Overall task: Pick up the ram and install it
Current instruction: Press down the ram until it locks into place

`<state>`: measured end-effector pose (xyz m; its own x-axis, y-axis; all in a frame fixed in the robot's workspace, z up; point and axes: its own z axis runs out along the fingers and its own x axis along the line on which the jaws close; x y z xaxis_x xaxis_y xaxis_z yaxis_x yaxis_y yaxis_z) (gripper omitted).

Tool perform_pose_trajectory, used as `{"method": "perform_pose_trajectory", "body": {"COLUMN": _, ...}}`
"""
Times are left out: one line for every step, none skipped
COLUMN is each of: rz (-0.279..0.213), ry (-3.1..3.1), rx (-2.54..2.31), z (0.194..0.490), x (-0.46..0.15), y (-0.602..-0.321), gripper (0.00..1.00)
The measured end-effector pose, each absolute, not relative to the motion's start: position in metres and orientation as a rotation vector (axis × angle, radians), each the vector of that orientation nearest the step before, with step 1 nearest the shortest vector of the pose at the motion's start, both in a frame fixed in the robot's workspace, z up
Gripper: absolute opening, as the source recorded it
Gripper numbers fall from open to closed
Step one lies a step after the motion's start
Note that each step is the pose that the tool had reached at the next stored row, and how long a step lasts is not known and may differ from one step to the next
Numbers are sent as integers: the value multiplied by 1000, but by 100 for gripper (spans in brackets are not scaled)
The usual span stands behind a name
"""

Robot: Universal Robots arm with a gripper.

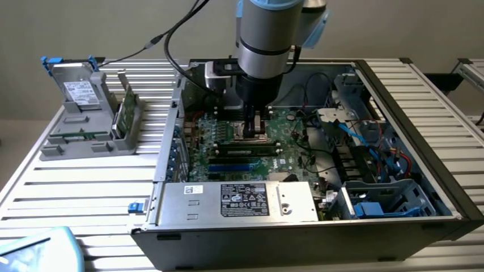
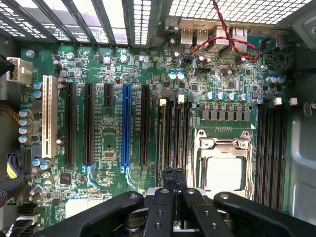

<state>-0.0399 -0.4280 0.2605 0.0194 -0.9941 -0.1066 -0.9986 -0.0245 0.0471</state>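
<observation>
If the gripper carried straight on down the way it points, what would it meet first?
Probably the motherboard, at the dark memory slots beside the CPU socket. The shut gripper points down at that spot; exact depth is unclear.

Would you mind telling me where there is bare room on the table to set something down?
The slatted table is bare between the grey holder rack and the computer case, and to the right of the case. Inside the case it is crowded with cables, and the claw is over the motherboard.

Motherboard [image 2: 133,74]: dark green, dotted with silver-topped capacitors. On it, one blue expansion slot [image 2: 126,126] among black slots; one cream-white slot [image 2: 48,116] beside them. Red-and-black twisted wire [image 2: 222,34] above the motherboard. Gripper [image 2: 174,197] black. Table [image 1: 83,187]: white slatted stripes.
</observation>
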Motion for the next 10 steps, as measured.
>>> {"method": "perform_pose_trajectory", "body": {"rz": 170, "ry": 2165, "rx": -2213, "z": 261, "x": -40, "y": -428, "gripper": 11}}
{"method": "perform_pose_trajectory", "body": {"rz": 170, "ry": 2165, "rx": -2213, "z": 261, "x": -40, "y": -428, "gripper": 11}}
{"method": "perform_pose_trajectory", "body": {"rz": 170, "ry": 2165, "rx": -2213, "z": 261, "x": -40, "y": -428, "gripper": 11}}
{"method": "perform_pose_trajectory", "body": {"rz": 170, "ry": 2165, "rx": -2213, "z": 261, "x": -40, "y": -428, "gripper": 11}}
{"method": "perform_pose_trajectory", "body": {"rz": 170, "ry": 2165, "rx": -2213, "z": 261, "x": -40, "y": -428, "gripper": 11}}
{"method": "perform_pose_trajectory", "body": {"rz": 170, "ry": 2165, "rx": -2213, "z": 261, "x": -40, "y": -428, "gripper": 11}}
{"method": "perform_pose_trajectory", "body": {"rz": 170, "ry": 2165, "rx": -2213, "z": 261, "x": -40, "y": -428, "gripper": 11}}
{"method": "perform_pose_trajectory", "body": {"rz": 170, "ry": 2165, "rx": -2213, "z": 261, "x": -40, "y": -428, "gripper": 11}}
{"method": "perform_pose_trajectory", "body": {"rz": 170, "ry": 2165, "rx": -2213, "z": 261, "x": -40, "y": -428, "gripper": 11}}
{"method": "perform_pose_trajectory", "body": {"rz": 170, "ry": 2165, "rx": -2213, "z": 261, "x": -40, "y": -428, "gripper": 11}}
